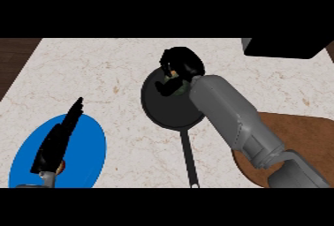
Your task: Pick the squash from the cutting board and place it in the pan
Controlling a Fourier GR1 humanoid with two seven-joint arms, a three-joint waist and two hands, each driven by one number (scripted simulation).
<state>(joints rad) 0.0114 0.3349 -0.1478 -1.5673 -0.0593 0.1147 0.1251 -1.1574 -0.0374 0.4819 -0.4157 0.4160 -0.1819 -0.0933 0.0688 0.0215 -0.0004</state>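
Note:
The black pan [163, 110] lies mid-counter, its long handle [189, 159] pointing toward me. My right hand [180, 62] hovers over the pan's far rim with its fingers curled round the squash [173, 76]. Only a small tan and green patch of the squash shows below the fingers. The grey right forearm [228, 114] crosses the pan's right side and hides part of it. The brown cutting board [297, 128] lies at the right, with nothing visible on its bare part. My left hand [60, 139] rests closed at the lower left, fingers straight and pointing away.
A blue plate [88, 150] lies under the left hand at the lower left. A black block [284, 46] stands at the counter's far right corner. Dark wood [13, 57] shows past the counter's left edge.

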